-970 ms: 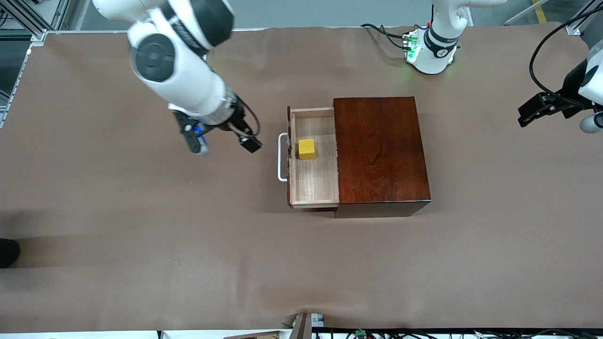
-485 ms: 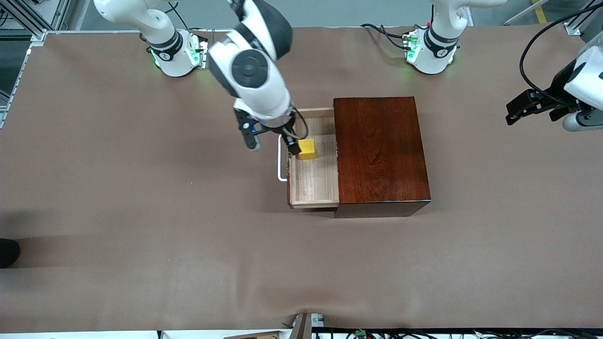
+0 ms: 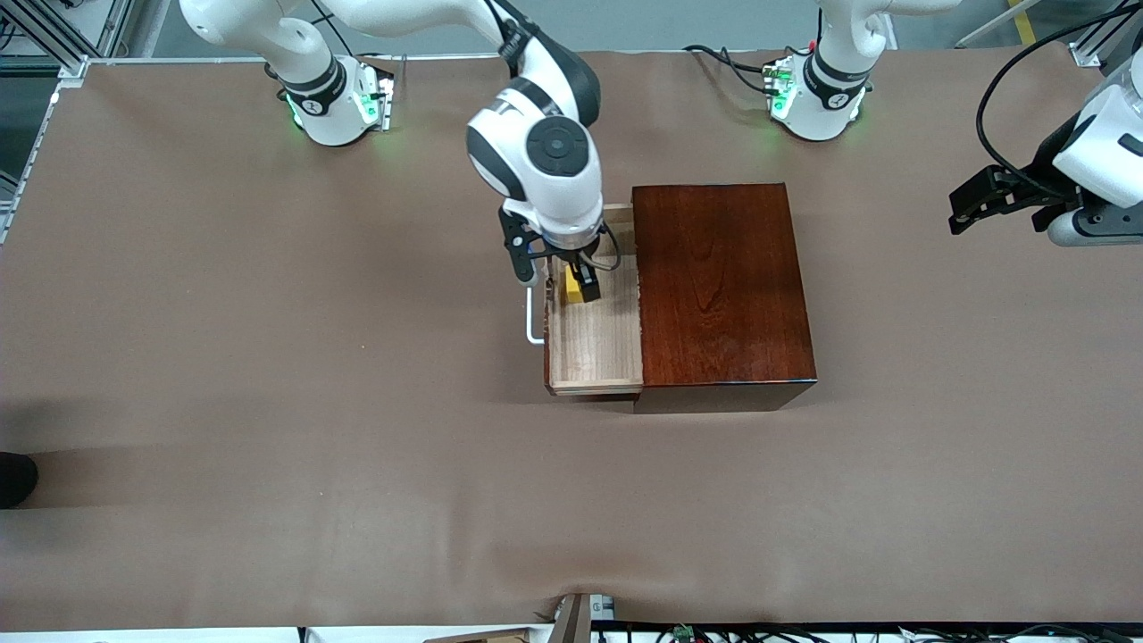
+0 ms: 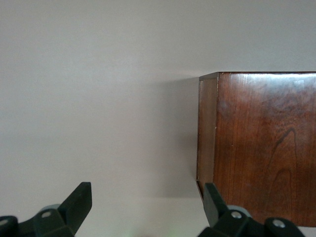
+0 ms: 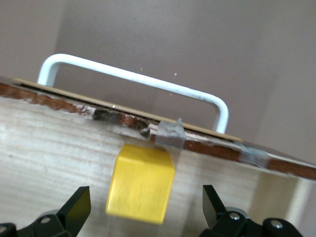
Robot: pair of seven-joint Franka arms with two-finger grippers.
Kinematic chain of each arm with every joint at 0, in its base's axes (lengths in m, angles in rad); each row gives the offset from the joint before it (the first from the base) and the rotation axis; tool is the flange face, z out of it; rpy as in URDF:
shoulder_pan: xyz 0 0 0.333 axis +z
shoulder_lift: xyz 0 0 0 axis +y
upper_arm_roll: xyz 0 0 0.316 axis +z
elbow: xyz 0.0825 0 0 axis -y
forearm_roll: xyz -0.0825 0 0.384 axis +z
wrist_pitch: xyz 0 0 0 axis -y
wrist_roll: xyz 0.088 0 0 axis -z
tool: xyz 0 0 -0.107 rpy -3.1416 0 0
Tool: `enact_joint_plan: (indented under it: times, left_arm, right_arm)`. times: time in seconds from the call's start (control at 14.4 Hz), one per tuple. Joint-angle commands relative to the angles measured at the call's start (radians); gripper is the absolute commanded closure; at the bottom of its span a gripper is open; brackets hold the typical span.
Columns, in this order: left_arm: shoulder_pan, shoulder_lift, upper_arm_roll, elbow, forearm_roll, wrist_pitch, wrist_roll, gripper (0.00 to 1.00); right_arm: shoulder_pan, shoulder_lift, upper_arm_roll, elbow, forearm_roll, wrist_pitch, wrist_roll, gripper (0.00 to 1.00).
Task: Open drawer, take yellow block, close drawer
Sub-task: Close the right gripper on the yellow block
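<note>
We see the pale-wood drawer pulled out of its glossy reddish-brown box, the plain yellow block sitting on its grainy floor close to the front wall with the white bar handle; the right gripper points down over the block, fingers spread wide and holding nothing. The left gripper waits open high over the tabletop at the left arm's end.

Front cam: high, facing both arm bases, takes in nearly the whole tabletop. Right wrist cam: close, looks down into the open drawer at the yellow block and white handle; front cam shares these. Left wrist cam: higher over the left arm's end of the tabletop, sees the wooden box, shared w/ front cam.
</note>
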Motion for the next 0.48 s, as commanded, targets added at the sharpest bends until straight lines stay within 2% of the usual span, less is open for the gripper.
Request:
enact_joint_plan:
  times: [0.0,0.28,0.35,0.42]
  left_arm:
    - [0.006,-0.028,-0.002,-0.025,-0.018,0.005,0.023,0.0]
    - [0.011,-0.028,-0.002,-0.023,-0.018,0.006,0.022,0.0]
    - [0.011,-0.028,-0.002,-0.023,-0.018,0.006,0.022,0.0]
    - [0.011,-0.027,-0.001,-0.023,-0.017,0.008,0.022,0.0]
  right_arm:
    - [0.0,0.019,-0.01,0.018,-0.051,0.005,0.035,0.0]
    - [0.001,0.037,-0.012,0.018,-0.057,0.04,0.035,0.0]
    - [0.001,0.037,-0.012,0.018,-0.063,0.04,0.03,0.18]
    - [0.004,0.037,-0.012,0.018,-0.074,0.04,0.032,0.45]
